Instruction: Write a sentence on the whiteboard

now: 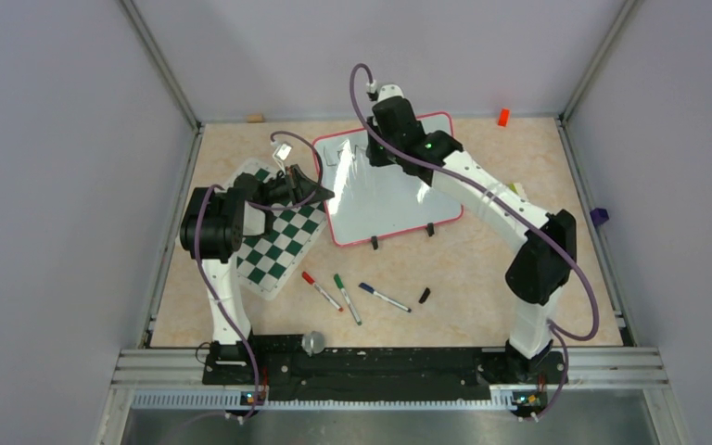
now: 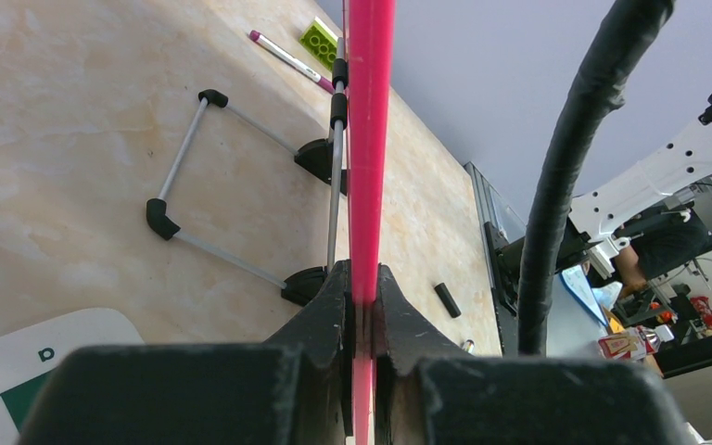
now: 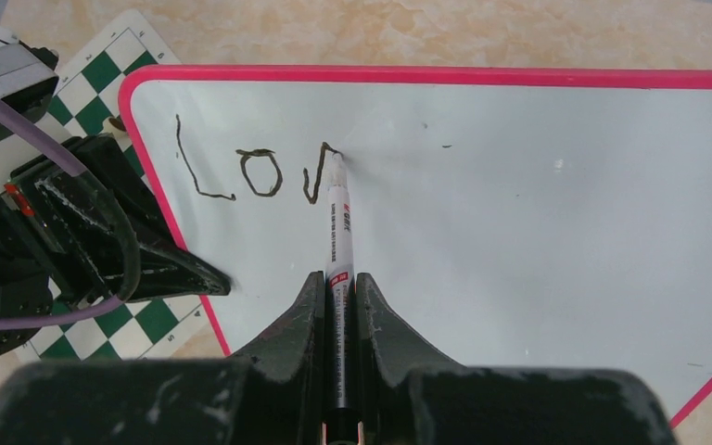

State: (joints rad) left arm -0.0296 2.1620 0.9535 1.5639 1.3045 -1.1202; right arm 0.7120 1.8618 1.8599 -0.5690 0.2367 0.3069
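The right gripper was clamped on a white marker, whose tip touched the whiteboard at the sentence, which read "Lov". The left gripper pinched the board's left frame edge above the checkered mat. The board stood near the table's far edge. A red pen, a green pen, a blue pen and a black cap lay toward the near edge.
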